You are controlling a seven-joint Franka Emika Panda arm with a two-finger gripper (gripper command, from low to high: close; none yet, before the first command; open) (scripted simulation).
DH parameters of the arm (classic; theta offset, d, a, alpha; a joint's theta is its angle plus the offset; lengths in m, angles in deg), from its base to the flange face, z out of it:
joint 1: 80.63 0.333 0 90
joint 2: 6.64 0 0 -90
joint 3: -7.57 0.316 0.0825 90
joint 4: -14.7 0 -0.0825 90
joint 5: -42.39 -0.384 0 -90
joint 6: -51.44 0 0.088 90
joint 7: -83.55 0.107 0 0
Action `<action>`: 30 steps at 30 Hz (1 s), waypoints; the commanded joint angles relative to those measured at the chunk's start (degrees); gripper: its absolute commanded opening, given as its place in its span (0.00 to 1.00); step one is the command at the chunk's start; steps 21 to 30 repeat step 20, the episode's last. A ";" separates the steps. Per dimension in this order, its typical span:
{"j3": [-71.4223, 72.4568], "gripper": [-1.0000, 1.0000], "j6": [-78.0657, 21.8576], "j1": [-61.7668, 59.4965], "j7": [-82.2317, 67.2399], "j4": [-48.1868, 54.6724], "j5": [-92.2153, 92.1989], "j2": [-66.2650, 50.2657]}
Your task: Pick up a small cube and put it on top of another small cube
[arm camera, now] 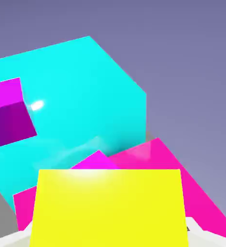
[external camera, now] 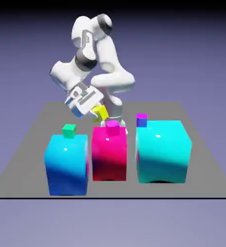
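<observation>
My gripper (external camera: 98, 111) is shut on the small cube (external camera: 101, 113), tiny and bright yellow, and holds it tilted in the air just behind and above the big magenta block (external camera: 109, 157). A tiny magenta cube (external camera: 112, 127) sits on top of that block, slightly below and in front of the yellow one. In the hand view the yellow cube (arm camera: 110, 207) fills the bottom and hides the fingertips. The tiny magenta cube's top (arm camera: 96, 161) peeks out just beyond it.
A big blue block (external camera: 66, 164) with a tiny green cube (external camera: 69, 130) on it stands at the exterior view's left. A big cyan block (external camera: 162, 152) with a tiny purple cube (external camera: 142, 120) stands at the right. The hand view shows the cyan block (arm camera: 81, 91) and the purple cube (arm camera: 9, 116).
</observation>
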 commanded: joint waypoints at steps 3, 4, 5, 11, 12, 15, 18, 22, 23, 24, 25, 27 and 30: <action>6.23 0.00 -4.31 3.54 -0.16 1.68 1.72 0.71; 8.31 0.00 -5.40 5.35 0.22 2.28 2.90 0.78; 10.39 0.00 -6.49 7.15 0.60 2.88 4.08 0.86; 17.95 0.00 -9.37 15.61 3.28 5.22 10.19 0.65; 16.70 0.00 -6.88 17.19 3.70 3.55 10.81 0.37; 12.94 0.00 0.59 21.95 4.99 -1.46 12.68 -0.46; 11.84 1.00 2.77 23.34 5.36 -2.92 13.23 -0.71; 14.34 1.00 -2.21 20.17 4.51 0.42 11.98 -0.15; 14.34 1.00 -2.21 20.17 4.51 0.42 11.98 -0.15; 14.34 1.00 -2.21 20.17 4.51 0.42 11.98 -0.15; 14.34 1.00 -2.21 20.17 4.51 0.42 11.98 -0.15; 14.34 1.00 -2.21 20.17 4.51 0.42 11.98 -0.15; 14.34 1.00 -2.21 20.17 4.51 0.42 11.98 -0.15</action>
